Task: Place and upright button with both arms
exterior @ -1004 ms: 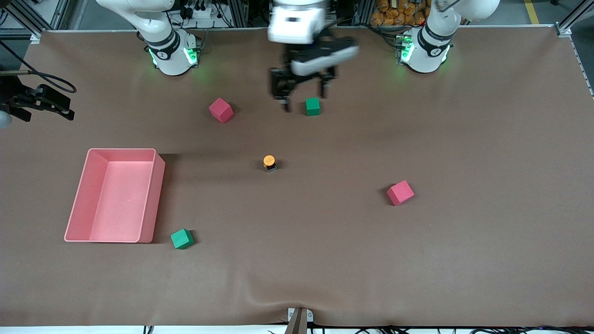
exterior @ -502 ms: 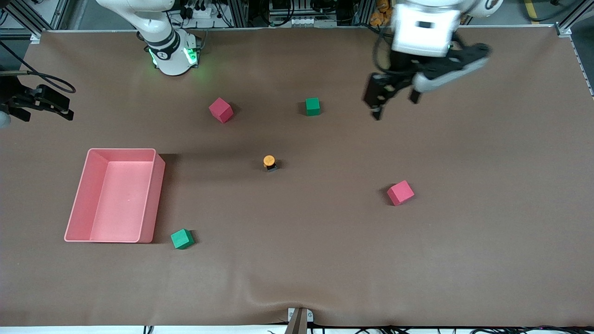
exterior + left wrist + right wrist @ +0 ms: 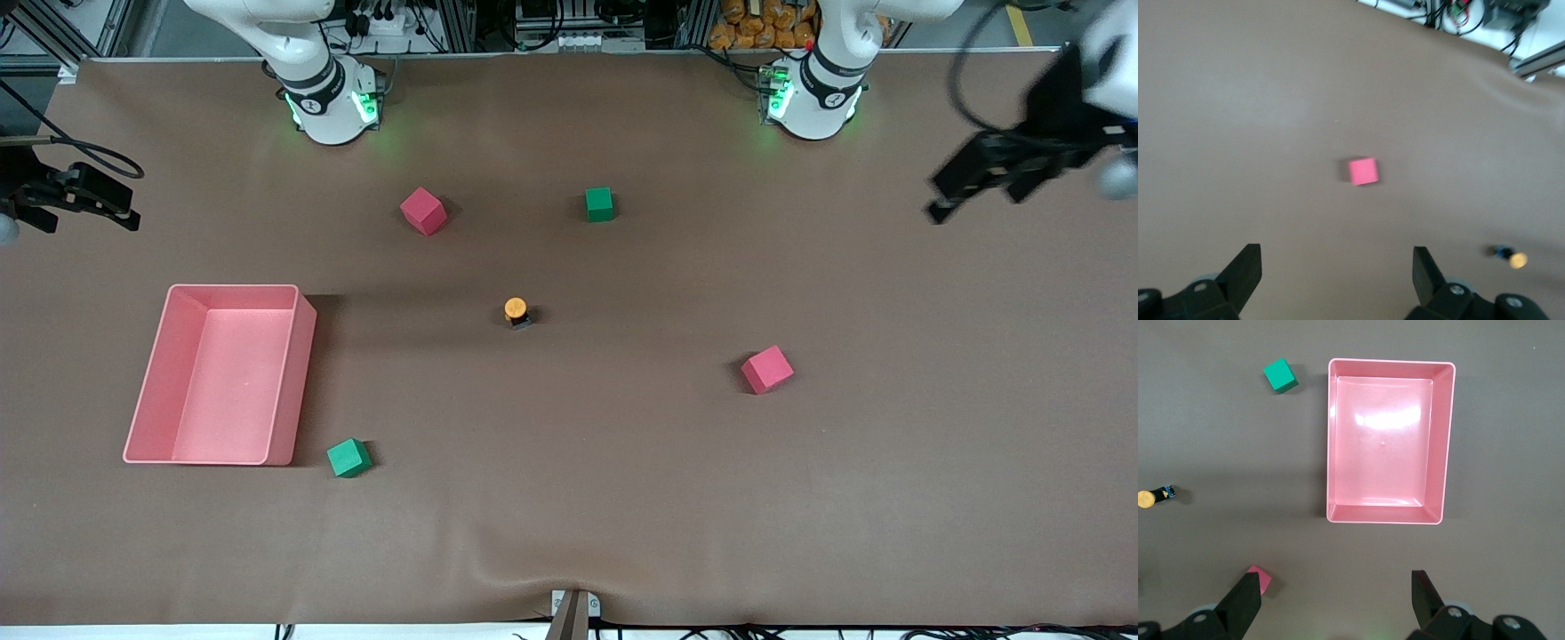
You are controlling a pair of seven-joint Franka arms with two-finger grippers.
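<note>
Brown matting covers the table, and both pairs of fingers are spread and empty: the left gripper hangs over its own arm's end, the right gripper high above the pink plastic tray. Only the wrist views show the jaws clearly. The small orange-capped black push-button stands mid-table, seemingly already upright, so no reach seems needed.
</note>
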